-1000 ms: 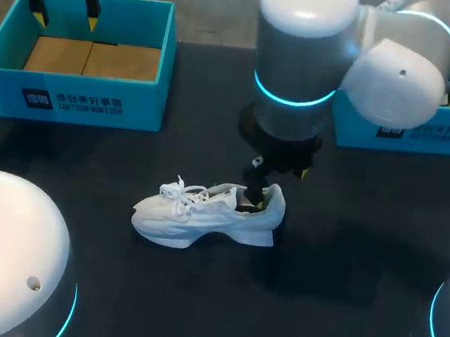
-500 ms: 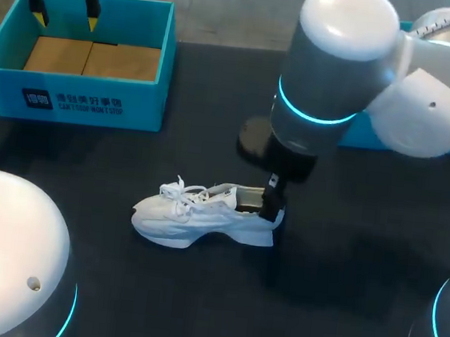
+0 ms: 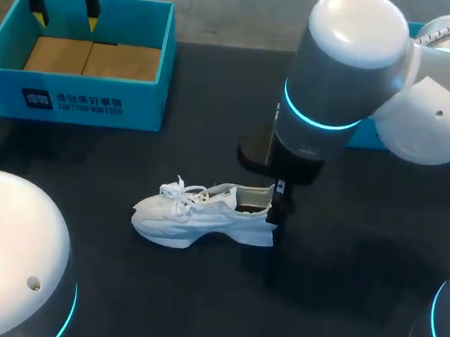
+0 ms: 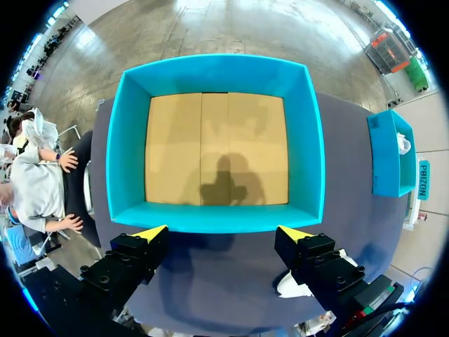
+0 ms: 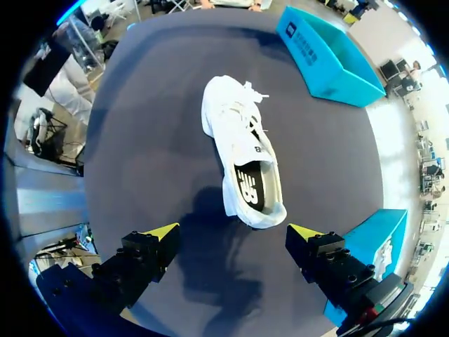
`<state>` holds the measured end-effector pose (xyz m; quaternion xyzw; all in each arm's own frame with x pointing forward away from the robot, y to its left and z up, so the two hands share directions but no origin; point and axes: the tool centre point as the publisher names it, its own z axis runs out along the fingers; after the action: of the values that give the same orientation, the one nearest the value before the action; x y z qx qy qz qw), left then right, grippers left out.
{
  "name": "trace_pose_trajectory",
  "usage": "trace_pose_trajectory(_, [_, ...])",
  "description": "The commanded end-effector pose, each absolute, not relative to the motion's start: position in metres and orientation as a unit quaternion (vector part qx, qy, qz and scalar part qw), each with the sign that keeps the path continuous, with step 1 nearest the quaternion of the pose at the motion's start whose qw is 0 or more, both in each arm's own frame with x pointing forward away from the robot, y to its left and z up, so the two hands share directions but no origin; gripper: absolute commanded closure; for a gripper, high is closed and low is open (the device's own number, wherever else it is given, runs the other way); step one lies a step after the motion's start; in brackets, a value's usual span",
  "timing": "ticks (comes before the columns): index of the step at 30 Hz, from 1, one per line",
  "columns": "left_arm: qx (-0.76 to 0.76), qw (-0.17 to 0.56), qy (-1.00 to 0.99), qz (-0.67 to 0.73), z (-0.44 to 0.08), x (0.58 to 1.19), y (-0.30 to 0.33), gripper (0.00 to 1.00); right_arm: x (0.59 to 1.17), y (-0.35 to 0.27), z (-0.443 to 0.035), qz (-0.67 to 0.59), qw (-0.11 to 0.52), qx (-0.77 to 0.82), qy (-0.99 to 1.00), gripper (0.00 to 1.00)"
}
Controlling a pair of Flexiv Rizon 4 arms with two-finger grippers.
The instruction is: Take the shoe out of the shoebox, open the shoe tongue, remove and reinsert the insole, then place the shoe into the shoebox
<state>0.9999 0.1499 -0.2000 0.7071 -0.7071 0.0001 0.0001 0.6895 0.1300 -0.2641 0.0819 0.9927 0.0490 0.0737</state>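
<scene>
While the right arm's wrist stood right over the heel a second ago, with its fingers reaching down into the collar of the white sneaker [image 3: 204, 213], it has since drawn off to the right and now hangs just beyond the heel, touching nothing. The right gripper [image 5: 235, 232] has its fingers spread wide with only dark table [image 3: 195, 302] between them, and the sneaker lies just ahead of it. The sneaker has hardly shifted. It rests on its sole near the middle of the table, toe to the left and heel to the right, well apart from the shoebox [image 3: 71, 96] at the far left. In the right wrist view the dark insole [image 5: 251, 184] lies flat inside the sneaker and shows through the open collar.

The left gripper [image 4: 221, 233] has not moved. It hovers over the shoebox's near wall, fingers apart and holding nothing, and the box shows its brown cardboard floor. A second blue box [image 4: 386, 161] sits at the far right.

With the fingers out of the collar and the insole lying in place, the retreat reads as a release. I cannot tell from this moment whether the insole has been out and back or was only probed. Either way the sneaker has yet to go into the shoebox.
</scene>
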Motion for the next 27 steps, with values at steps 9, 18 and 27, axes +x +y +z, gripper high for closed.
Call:
trace_pose_trajectory(9, [0.707,0.000,-0.707,0.000,-0.200,1.000,0.150,0.00,0.707,0.102,-0.282,0.160,0.055,0.070,0.983,0.00])
trace_pose_trajectory(18, [0.707,0.000,-0.707,0.000,-0.200,1.000,0.150,0.00,0.716,0.081,-0.290,0.256,0.081,0.035,0.963,0.00])
trace_pose_trajectory(27, [0.707,0.000,-0.707,0.000,-0.200,1.000,0.150,0.00,0.725,0.061,-0.305,0.337,0.086,-0.003,0.938,0.00])
